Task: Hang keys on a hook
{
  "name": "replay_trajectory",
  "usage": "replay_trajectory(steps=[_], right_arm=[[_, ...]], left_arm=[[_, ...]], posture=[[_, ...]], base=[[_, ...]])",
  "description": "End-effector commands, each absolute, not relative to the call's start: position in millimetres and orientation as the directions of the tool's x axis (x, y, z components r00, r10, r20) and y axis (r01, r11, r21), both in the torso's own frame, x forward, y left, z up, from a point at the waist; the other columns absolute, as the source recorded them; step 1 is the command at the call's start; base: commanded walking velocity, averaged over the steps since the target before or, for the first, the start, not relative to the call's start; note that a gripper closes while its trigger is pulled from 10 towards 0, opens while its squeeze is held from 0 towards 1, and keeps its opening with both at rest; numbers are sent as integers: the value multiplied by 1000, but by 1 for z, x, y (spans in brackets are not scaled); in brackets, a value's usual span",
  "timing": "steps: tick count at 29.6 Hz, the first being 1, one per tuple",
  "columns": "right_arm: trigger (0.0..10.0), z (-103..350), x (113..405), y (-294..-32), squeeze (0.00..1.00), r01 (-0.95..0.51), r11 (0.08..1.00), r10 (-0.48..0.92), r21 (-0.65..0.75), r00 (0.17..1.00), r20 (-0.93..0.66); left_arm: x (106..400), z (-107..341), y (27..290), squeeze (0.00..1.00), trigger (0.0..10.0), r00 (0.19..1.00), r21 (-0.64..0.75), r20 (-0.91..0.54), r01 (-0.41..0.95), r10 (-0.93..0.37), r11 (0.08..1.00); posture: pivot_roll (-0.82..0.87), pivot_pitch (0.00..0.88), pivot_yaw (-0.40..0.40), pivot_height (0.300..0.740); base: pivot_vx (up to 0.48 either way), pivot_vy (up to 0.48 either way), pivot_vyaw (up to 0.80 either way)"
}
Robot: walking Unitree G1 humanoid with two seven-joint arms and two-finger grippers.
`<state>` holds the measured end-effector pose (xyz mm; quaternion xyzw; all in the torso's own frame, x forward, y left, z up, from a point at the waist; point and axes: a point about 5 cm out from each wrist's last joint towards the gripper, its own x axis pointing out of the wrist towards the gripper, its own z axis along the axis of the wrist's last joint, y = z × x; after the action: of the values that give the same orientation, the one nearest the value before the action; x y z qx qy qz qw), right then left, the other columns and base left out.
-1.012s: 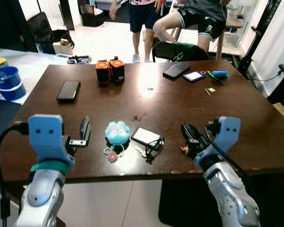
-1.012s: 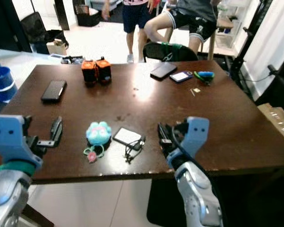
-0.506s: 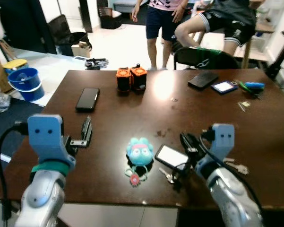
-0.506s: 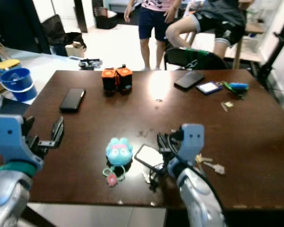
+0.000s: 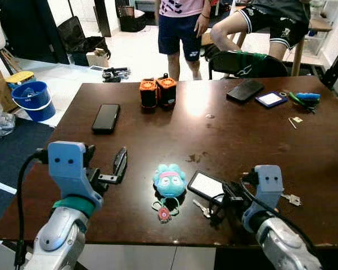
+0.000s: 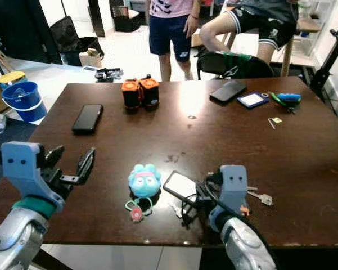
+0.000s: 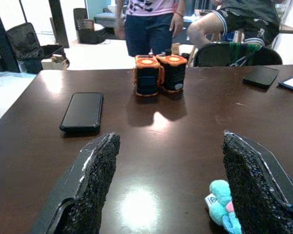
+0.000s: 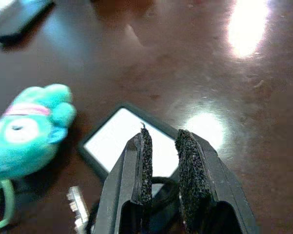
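The keys (image 5: 202,208) lie on the near edge of the brown surface (image 5: 236,135), in the middle. They sit just in front of a small white card (image 5: 205,184) with a black frame. A black loop (image 8: 161,187) is joined to them. A blue plush toy (image 5: 169,180) lies just to their left.

My right gripper (image 8: 162,161) is right at the keys, low over the card. The keys lie a little to its left and near side. Its two fingers are almost closed, with only a thin gap. The black loop sits at the gap, but I cannot tell if I have hold of it yet.

My left gripper (image 5: 119,163) is up over the left part of the surface, wide open and holding nothing. It is farther from the keys, so my right arm is the nearer one.

More keys (image 5: 291,198) lie just right of my right arm.

I see no hook from here.
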<state>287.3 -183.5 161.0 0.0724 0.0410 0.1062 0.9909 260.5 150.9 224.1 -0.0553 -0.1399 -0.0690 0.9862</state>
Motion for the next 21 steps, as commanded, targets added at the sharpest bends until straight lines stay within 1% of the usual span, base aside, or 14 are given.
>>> replay_trajectory(steps=[1, 4, 5, 7, 8, 9, 10, 11, 12, 13, 14, 15, 19, 21], right_arm=[[10000, 158, 282, -182, 729, -239, 953, 257, 187, 963, -78], [10000, 158, 282, -182, 729, -239, 953, 257, 187, 963, -78], [10000, 160, 279, -180, 1000, -285, 935, 304, 209, 950, -65], [10000, 160, 279, -180, 1000, -285, 935, 304, 209, 950, -65], [10000, 163, 275, -178, 1000, -334, 916, 354, 225, 933, -58], [10000, 163, 275, -178, 1000, -334, 916, 354, 225, 933, -58], [10000, 164, 271, -176, 482, -367, 901, 390, 232, 919, -60], [10000, 164, 271, -176, 482, -367, 901, 390, 232, 919, -60], [10000, 164, 267, -175, 78, -393, 888, 419, 237, 905, -73], [10000, 164, 267, -175, 78, -393, 888, 419, 237, 905, -73], [10000, 163, 264, -174, 0, -415, 875, 448, 249, 889, -94], [10000, 163, 264, -174, 0, -415, 875, 448, 249, 889, -94], [10000, 157, 249, -167, 0, -510, 817, 563, 269, 807, -180], [10000, 156, 248, -166, 0, -518, 811, 573, 272, 798, -188]], left_arm=[[257, 223, 152, 0, 10000, 953, -94, 279, 153, -122, 984], [257, 223, 152, 0, 10000, 953, -94, 279, 153, -122, 984], [256, 224, 151, 0, 10000, 952, -98, 281, 157, -124, 983], [256, 224, 151, 0, 10000, 952, -98, 281, 157, -124, 983], [256, 225, 151, 0, 10000, 949, -105, 286, 169, -133, 980], [256, 225, 151, 0, 10000, 949, -105, 286, 169, -133, 980], [254, 225, 150, 0, 10000, 947, -109, 290, 179, -141, 978], [254, 225, 150, 0, 10000, 947, -109, 290, 179, -141, 978], [253, 226, 150, 0, 10000, 943, -119, 297, 192, -150, 974], [253, 226, 150, 0, 10000, 943, -119, 297, 192, -150, 974], [252, 226, 149, 0, 10000, 940, -125, 299, 210, -165, 970], [252, 226, 149, 0, 10000, 940, -125, 299, 210, -165, 970], [246, 223, 141, 0, 10000, 926, -120, 282, 295, -252, 948], [246, 222, 140, 0, 10000, 924, -118, 281, 302, -260, 946]], posture=[[-190, 155, 180, 740], [-190, 155, 180, 740], [-189, 151, 185, 740], [-189, 151, 185, 740], [-188, 149, 187, 740], [-188, 149, 187, 740], [-189, 143, 190, 740], [-189, 143, 190, 740], [-189, 143, 190, 740], [-189, 143, 190, 740], [-190, 141, 192, 740], [-190, 141, 192, 740], [-190, 135, 194, 740], [-190, 135, 194, 740]], base=[[0, 0, 0], [0, 0, 0], [0, 0, 0], [0, 0, 0], [0, 0, 0], [0, 0, 0], [0, 0, 0], [0, 0, 0], [0, 0, 0], [0, 0, 0], [0, 0, 0], [0, 0, 0], [0, 0, 0], [0, 0, 0]])
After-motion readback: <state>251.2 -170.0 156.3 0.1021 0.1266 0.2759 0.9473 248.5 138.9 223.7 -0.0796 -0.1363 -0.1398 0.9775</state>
